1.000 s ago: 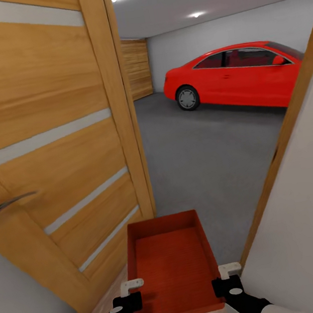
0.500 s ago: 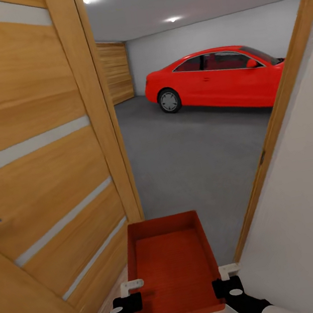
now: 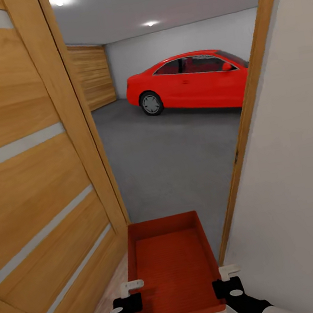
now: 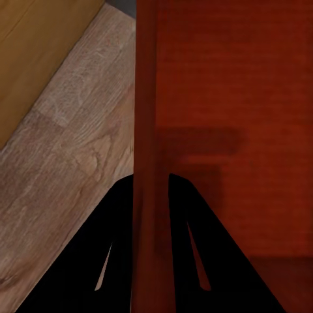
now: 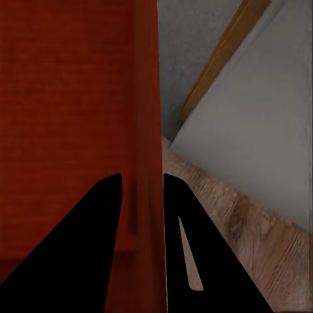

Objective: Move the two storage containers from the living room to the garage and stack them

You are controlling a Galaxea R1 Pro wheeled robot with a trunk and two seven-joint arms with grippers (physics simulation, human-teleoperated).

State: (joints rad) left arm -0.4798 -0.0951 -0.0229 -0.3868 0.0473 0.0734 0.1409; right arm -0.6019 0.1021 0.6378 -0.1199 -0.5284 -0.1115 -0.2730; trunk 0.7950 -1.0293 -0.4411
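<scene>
Container (image 3: 173, 271) between both fingers (image 3: 131, 286)

Two floor surfaces observed. Light wood-plank floor (image 3: 116, 298) lies beneath both grippers, and shows beside the left gripper (image 4: 151, 182) and beside the right gripper (image 5: 142, 182) in the wrist views. Dark grey concrete floor (image 3: 179, 168) begins just ahead of the grippers, beyond the doorway, and runs to the far wall. A red car (image 3: 190, 82) stands on the concrete, well ahead of the grippers.
</scene>
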